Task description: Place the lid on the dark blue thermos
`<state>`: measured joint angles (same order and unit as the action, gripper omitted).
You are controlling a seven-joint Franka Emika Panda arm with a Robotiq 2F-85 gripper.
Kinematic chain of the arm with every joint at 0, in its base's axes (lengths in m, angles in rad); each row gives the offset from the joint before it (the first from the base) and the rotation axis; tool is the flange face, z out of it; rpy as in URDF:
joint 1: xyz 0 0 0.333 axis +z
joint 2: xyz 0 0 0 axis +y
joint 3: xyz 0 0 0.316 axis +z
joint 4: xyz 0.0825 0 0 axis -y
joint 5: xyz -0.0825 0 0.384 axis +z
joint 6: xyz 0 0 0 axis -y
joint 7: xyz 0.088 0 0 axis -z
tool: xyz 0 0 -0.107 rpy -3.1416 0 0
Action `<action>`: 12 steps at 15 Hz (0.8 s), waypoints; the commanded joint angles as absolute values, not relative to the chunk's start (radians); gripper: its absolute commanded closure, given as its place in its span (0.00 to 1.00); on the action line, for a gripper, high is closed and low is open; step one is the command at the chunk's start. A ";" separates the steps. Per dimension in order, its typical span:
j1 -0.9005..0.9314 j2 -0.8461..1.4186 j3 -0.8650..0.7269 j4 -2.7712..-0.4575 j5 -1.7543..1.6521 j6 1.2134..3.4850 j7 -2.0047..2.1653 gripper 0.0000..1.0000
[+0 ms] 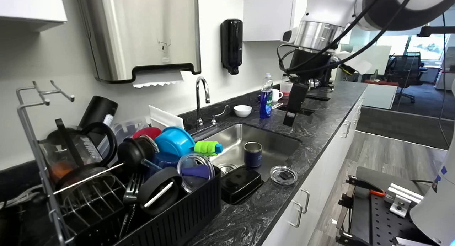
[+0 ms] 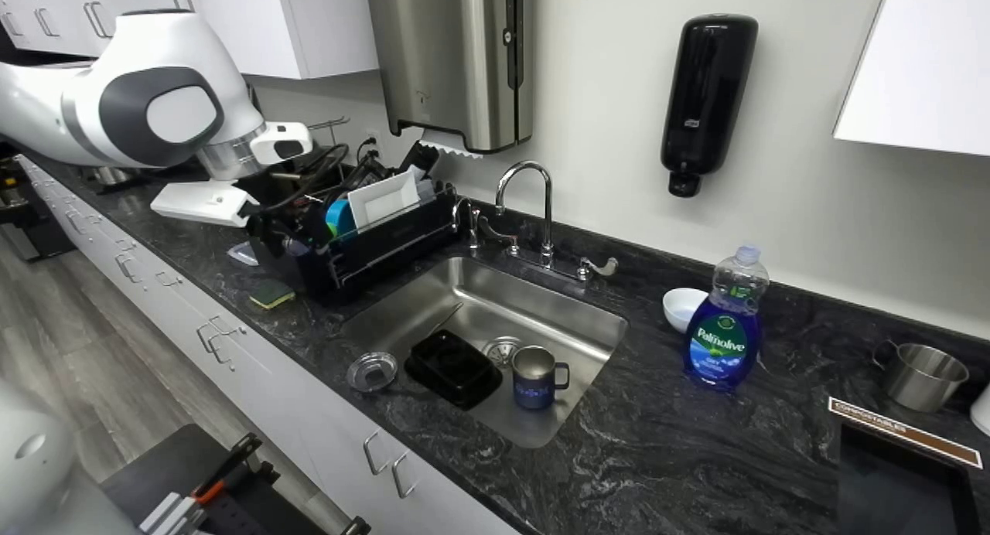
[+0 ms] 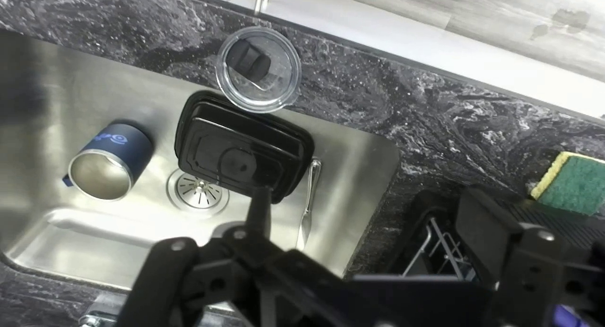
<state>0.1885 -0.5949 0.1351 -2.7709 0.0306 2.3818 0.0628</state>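
The lid [image 3: 258, 70] lies on the dark counter [image 3: 340, 88], between the sink [image 3: 350, 166] and the white cabinet fronts [image 1: 316, 189]. Inside the sink, the dark blue thermos [image 3: 116, 159] stands upright, mouth up, with a black container [image 3: 241, 152] and 1 knife [image 3: 309, 194] nearby. Above hangs the gripper [image 3: 367, 194], its 2 fingers spread wide. Past the sink's end, a sponge [image 3: 572, 183] lies beside the dish rack [image 1: 192, 208].

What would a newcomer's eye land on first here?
Probably the white robot arm, hanging over the countertop in both exterior views. Next, the heaped dish rack at one end of the sink and the blue-violet soap bottle beyond the opposite end. Quieter: the dark blue mug in the sink, the clear lid on the countertop.
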 commanded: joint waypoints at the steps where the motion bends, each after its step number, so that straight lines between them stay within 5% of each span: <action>1: 0.141 -0.521 0.200 -2.710 -0.034 2.287 0.147 0.00; 12: 0.101 -0.234 0.253 -2.579 -0.248 2.265 0.310 0.00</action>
<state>0.1323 -0.3251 0.2367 -2.6353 -0.1800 2.2789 0.2832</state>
